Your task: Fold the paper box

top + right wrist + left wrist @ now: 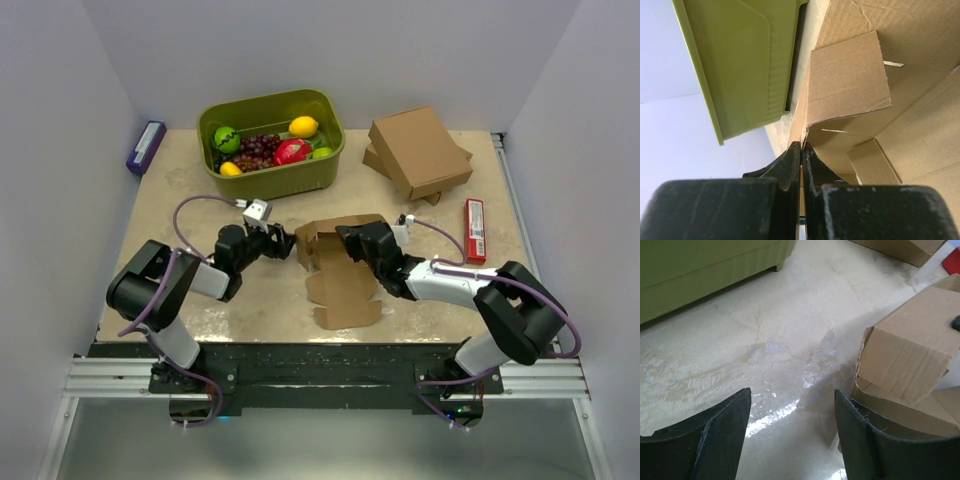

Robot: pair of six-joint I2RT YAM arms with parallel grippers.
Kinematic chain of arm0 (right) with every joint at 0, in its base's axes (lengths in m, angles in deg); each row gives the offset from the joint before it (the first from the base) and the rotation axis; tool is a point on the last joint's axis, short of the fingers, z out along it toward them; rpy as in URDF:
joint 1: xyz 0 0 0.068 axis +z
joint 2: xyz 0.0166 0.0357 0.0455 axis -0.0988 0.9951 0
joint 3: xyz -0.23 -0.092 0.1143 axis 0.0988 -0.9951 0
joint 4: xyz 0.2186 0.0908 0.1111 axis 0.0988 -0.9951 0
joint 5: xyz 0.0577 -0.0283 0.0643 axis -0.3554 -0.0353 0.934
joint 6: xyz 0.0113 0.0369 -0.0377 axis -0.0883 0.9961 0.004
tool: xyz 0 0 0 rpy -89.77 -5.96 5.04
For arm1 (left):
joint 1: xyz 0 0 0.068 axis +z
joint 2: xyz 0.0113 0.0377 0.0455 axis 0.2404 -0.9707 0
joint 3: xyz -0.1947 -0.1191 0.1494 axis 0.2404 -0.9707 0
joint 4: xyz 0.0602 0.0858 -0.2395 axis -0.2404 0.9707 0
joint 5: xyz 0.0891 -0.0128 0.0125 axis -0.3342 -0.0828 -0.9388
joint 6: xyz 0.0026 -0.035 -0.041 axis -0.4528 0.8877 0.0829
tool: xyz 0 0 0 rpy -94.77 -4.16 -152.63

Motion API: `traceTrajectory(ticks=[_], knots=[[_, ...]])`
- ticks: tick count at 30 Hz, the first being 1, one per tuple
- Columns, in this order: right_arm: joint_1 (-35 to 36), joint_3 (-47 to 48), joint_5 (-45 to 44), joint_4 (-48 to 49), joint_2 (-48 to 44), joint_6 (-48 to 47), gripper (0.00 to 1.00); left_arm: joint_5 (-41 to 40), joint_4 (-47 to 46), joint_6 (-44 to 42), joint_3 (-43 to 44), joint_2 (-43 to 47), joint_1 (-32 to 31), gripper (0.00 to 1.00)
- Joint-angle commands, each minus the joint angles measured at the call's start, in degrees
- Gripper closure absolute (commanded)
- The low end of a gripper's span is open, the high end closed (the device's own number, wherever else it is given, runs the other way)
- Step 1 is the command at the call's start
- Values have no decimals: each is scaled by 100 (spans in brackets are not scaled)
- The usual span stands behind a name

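Observation:
The brown paper box [335,265] lies partly folded mid-table, its far walls raised and a flat flap toward the near edge. My right gripper [350,240] is shut on the box's back wall; in the right wrist view the jaws [801,147] pinch the cardboard edge, with a side flap [847,80] bent inward above them. My left gripper [285,243] is open and empty, low over the table just left of the box. In the left wrist view its fingers [722,435] frame bare tabletop, and the box's left corner [905,357] stands close to the right finger.
A green bin [272,140] of fruit stands at the back. Folded cardboard boxes [418,152] are stacked at the back right. A red packet [475,230] lies right of the box, and a purple packet [146,146] lies at the far left edge.

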Motion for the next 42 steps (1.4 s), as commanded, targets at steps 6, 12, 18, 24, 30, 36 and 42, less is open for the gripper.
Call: traceTrajectory(ticks=[6, 12, 18, 24, 30, 36, 42], knots=[[28, 13, -213, -110, -70, -145, 100, 497, -470, -572, -83, -55, -359, 29], [37, -14, -205, -93, -61, -145, 100, 356, -330, -660, -30, -55, -588, 28], [28, -93, -231, -119, -122, -171, 100, 171, -206, -670, 23, -29, -790, 29], [37, -251, -249, 161, -263, -470, 100, 162, -198, -555, -39, 218, -939, 28], [28, -602, -231, 645, -447, -804, 100, 171, -145, -590, -109, 183, -1028, 27], [37, -919, -222, 1075, -623, -1182, 100, 83, -145, -599, -241, 200, -1142, 28], [28, -1367, -134, 1804, -720, -1551, 100, 48, -215, -599, -311, 253, -1300, 27]])
